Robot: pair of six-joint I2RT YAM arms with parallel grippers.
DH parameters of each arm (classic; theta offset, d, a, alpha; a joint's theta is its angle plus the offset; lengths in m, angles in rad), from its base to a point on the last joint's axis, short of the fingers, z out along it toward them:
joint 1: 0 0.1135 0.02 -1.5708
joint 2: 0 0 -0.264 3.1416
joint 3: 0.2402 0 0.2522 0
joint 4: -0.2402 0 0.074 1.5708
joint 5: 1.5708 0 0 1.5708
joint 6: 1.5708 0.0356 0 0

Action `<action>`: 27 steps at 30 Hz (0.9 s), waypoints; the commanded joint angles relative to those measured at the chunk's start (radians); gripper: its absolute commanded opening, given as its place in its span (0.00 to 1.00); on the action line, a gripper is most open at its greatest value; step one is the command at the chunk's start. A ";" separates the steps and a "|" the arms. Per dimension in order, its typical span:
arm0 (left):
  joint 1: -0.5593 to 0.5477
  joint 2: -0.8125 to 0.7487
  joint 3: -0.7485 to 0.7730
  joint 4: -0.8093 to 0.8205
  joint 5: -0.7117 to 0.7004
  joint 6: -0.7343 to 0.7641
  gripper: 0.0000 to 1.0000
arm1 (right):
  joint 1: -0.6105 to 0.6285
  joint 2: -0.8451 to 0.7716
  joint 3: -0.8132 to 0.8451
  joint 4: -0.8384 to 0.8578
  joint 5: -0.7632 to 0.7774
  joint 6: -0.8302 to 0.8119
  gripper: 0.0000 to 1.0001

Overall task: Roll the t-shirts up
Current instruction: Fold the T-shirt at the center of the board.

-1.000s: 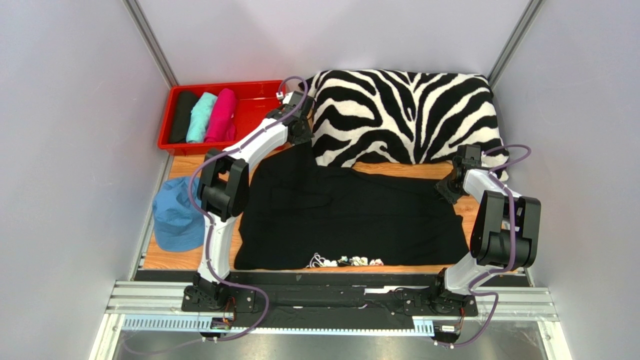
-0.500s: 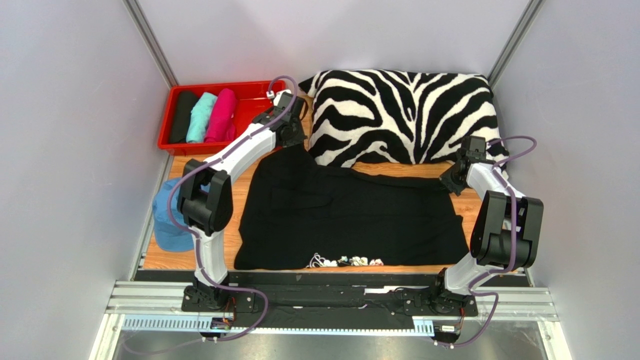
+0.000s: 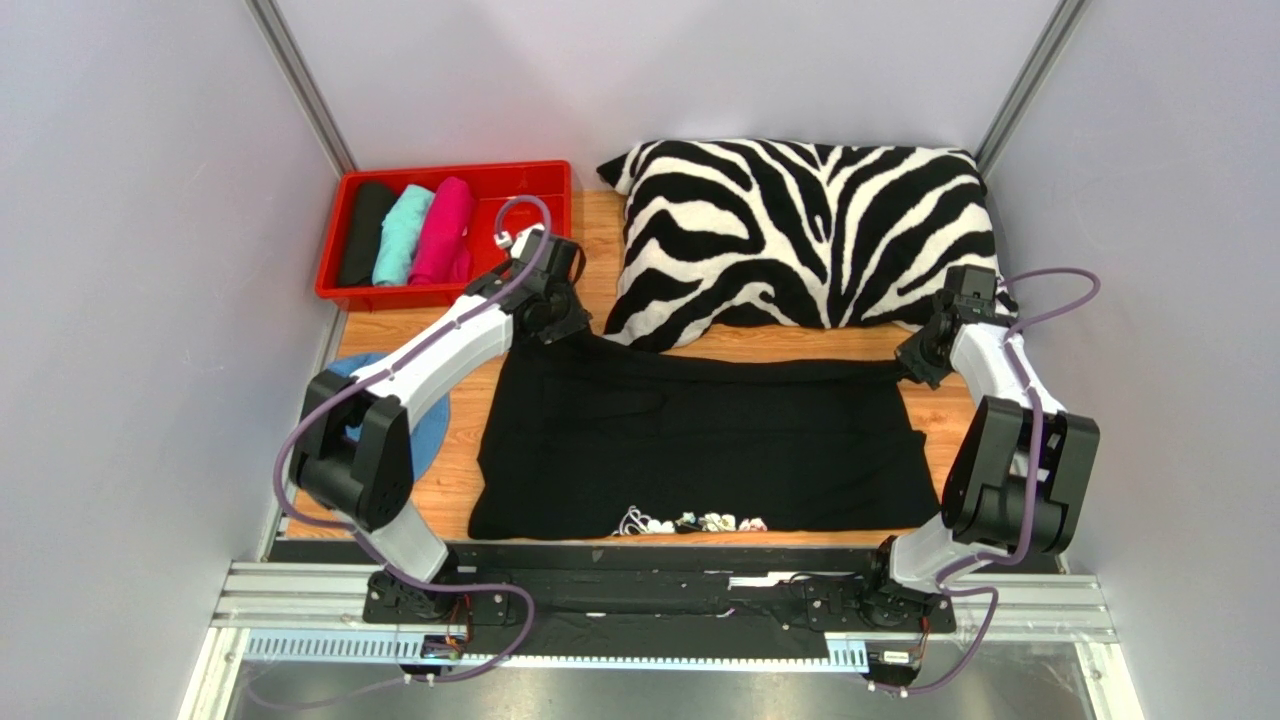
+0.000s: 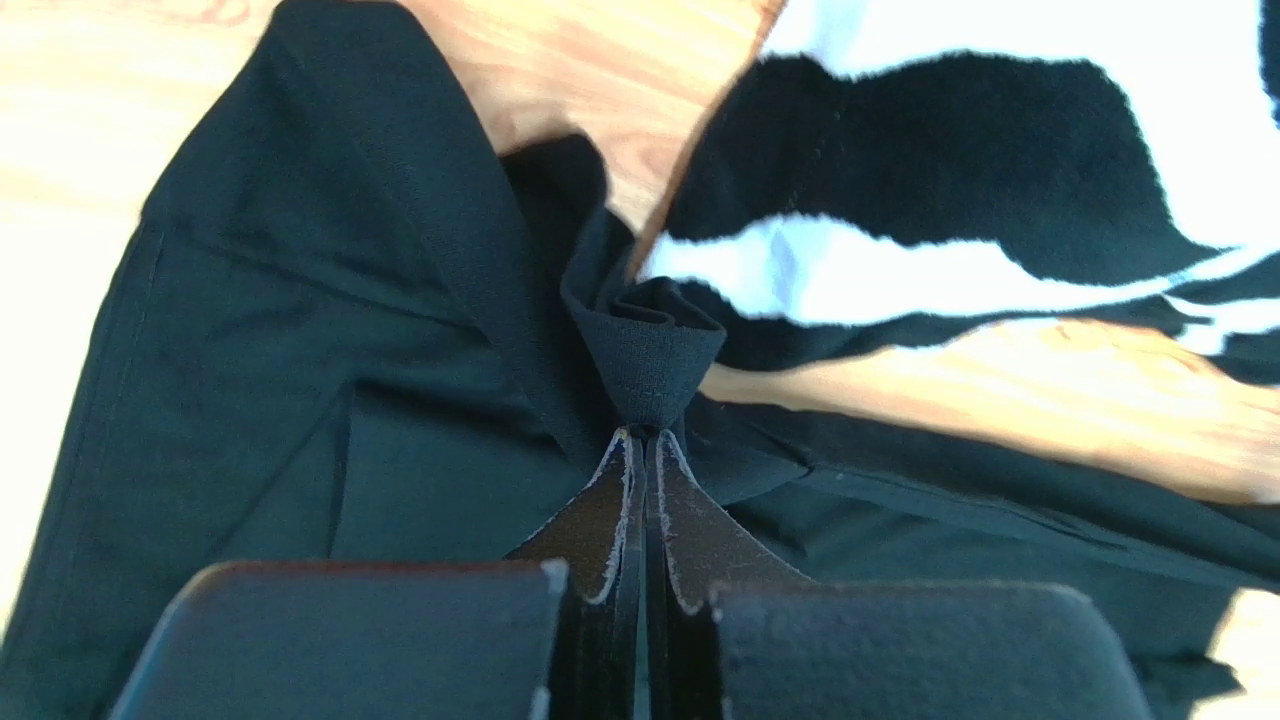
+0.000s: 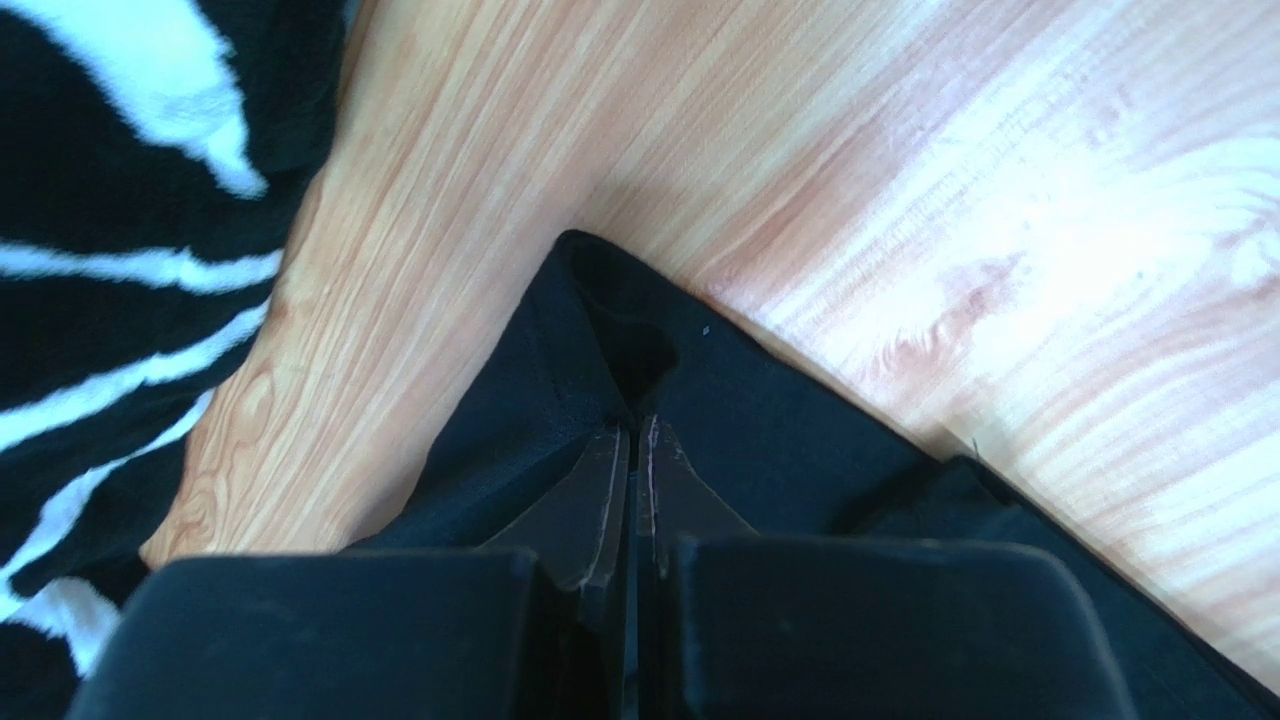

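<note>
A black t-shirt [image 3: 699, 443] with small white print [image 3: 691, 522] at its near edge lies spread on the wooden table. My left gripper [image 3: 559, 320] is shut on its far left corner, where the cloth bunches at the fingertips [image 4: 646, 393]. My right gripper [image 3: 912, 365] is shut on the far right corner [image 5: 631, 353]. Both hold the far edge stretched just in front of the pillow. A black roll [image 3: 362, 233], a teal roll [image 3: 401, 234] and a pink roll [image 3: 443, 231] lie side by side in the red bin [image 3: 529, 180].
A zebra-striped pillow [image 3: 796, 225] lies at the back, its front edge close to both grippers. A light blue cap [image 3: 427, 435] lies at the left, mostly hidden behind the left arm. Grey walls close in both sides.
Both grippers have pulled the shirt's far corners outward, the left one to the left and nearer, the right one to the right. The far edge, bunched before, now lies straight.
</note>
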 commanded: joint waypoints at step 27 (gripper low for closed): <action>-0.079 -0.532 -0.510 0.026 0.165 -0.154 0.00 | -0.027 -0.280 -0.155 -0.151 0.079 -0.051 0.00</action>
